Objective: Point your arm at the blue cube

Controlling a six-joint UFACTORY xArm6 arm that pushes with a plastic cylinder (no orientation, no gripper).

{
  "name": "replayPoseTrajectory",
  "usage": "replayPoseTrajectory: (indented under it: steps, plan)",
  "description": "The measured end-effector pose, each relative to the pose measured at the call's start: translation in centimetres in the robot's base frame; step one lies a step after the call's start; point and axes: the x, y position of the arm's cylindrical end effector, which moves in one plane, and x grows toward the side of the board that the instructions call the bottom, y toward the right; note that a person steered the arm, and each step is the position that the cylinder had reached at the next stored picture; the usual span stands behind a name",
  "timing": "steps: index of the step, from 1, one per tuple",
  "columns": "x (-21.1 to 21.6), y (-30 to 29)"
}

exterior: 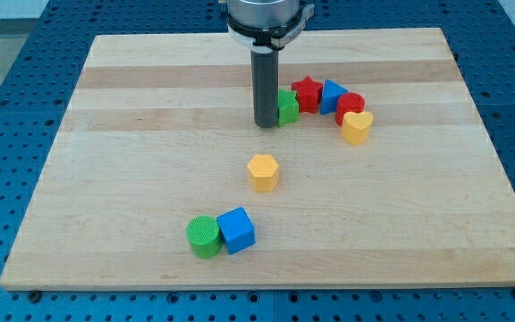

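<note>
The blue cube (236,229) lies near the view's bottom, left of centre, touching a green cylinder (204,237) on its left. My tip (266,123) stands well above it in the view, at the upper middle of the board, right against the left side of a green block (287,106). A yellow hexagonal block (264,172) lies between my tip and the blue cube.
To the right of my tip sits a cluster: a red star (307,92), a blue triangular block (332,94), a red cylinder (350,105) and a yellow heart (357,127). The wooden board (132,134) lies on a blue perforated table.
</note>
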Motion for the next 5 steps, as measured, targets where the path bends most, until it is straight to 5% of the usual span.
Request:
replayPoseTrajectory:
  steps: [3, 5]
  plan:
    - [9.5, -7.5]
    - [13.5, -4.9]
